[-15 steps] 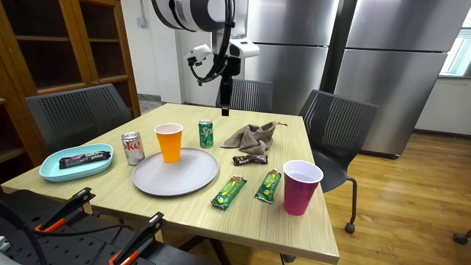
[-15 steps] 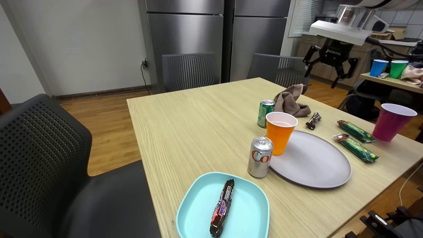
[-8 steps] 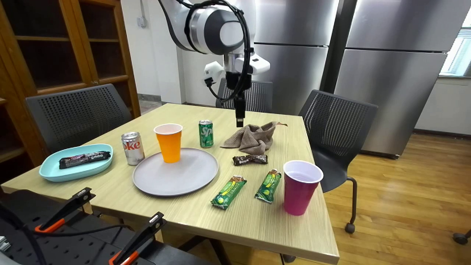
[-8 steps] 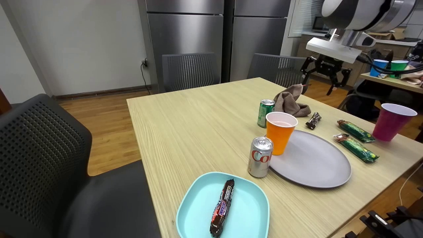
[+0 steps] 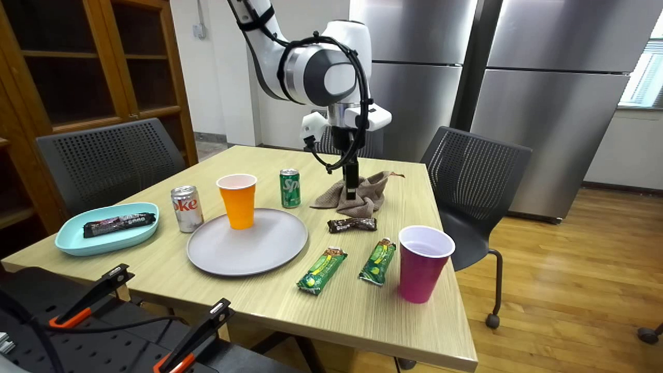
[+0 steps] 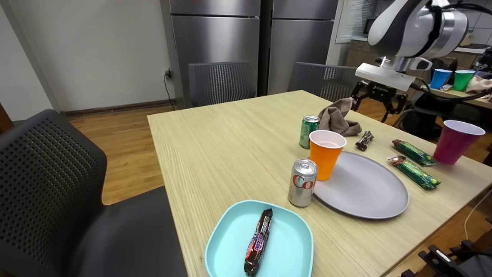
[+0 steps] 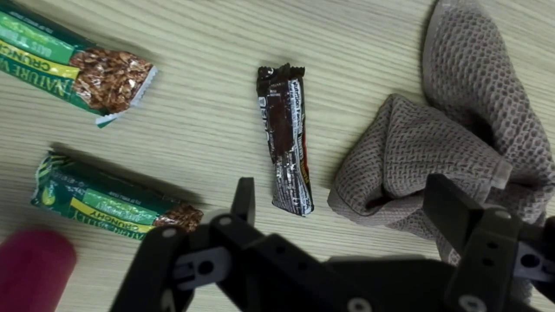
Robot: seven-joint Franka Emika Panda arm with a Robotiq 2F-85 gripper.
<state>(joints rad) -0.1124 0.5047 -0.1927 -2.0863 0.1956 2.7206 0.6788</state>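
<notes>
My gripper (image 7: 341,186) stands open above the table, its jaws wide apart and nothing gripped. In the wrist view a dark-wrapped candy bar (image 7: 286,138) lies ahead of the fingertips, nearer the left one. A crumpled brown towel (image 7: 438,147) sits to the right, partly behind the right finger. Two green granola bars (image 7: 39,56) (image 7: 117,206) lie on the left. In an exterior view the gripper (image 5: 351,194) hangs in front of the towel (image 5: 374,192), with the candy bar (image 5: 352,224) just nearer the camera. Whether a finger touches the towel I cannot tell.
A magenta cup (image 5: 424,269) stands near the table edge by the granola bars. The grey plate (image 5: 217,256) carries an orange cup (image 5: 239,202). Around it are a green can (image 5: 290,188) and a silver can (image 5: 187,209). A turquoise tray (image 6: 294,234) holds another candy bar (image 6: 258,242).
Over the last second the arm has come down towards the table and shifted across to the towel and candy bar. The jaws have stayed open; the objects on the table have not moved.
</notes>
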